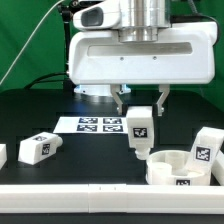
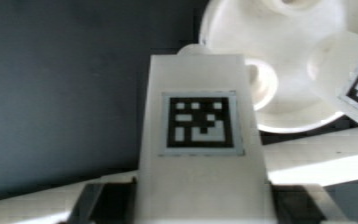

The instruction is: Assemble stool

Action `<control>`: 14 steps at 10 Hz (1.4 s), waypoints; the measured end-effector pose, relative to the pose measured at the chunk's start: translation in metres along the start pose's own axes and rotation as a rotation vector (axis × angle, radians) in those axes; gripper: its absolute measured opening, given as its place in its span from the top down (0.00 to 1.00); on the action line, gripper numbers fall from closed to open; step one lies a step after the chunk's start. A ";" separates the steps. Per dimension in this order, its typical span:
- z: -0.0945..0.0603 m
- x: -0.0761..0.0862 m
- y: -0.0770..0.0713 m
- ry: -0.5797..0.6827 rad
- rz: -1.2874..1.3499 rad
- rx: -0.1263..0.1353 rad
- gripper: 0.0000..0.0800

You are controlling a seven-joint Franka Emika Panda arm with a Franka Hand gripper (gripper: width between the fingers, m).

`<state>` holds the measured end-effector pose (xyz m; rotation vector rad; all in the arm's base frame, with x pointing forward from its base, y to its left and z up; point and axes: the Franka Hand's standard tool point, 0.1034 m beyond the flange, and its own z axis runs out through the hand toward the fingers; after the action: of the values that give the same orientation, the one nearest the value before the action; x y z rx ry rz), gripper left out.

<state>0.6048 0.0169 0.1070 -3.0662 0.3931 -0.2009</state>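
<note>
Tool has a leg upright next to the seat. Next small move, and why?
Probably a short shift toward the exterior view's right, bringing the leg over the seat before lowering. The tool is shut on the leg, held upright; its lower end sits by the seat's rim, not over its middle. I can make out the socket.

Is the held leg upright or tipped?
Upright: the leg hangs vertical in the gripper, tag toward the exterior camera, lower end by the seat; contact cannot be told.
</note>
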 end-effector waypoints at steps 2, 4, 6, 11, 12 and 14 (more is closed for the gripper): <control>0.000 0.001 0.001 0.002 -0.031 -0.004 0.58; -0.006 0.009 -0.004 0.009 -0.174 -0.016 0.58; -0.014 0.019 -0.013 0.018 -0.255 -0.025 0.58; -0.009 0.013 -0.024 0.041 -0.268 -0.019 0.58; -0.008 0.014 -0.030 0.101 -0.280 -0.015 0.58; -0.006 0.008 -0.036 0.093 -0.295 -0.015 0.58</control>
<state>0.6211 0.0498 0.1157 -3.1231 -0.0577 -0.3531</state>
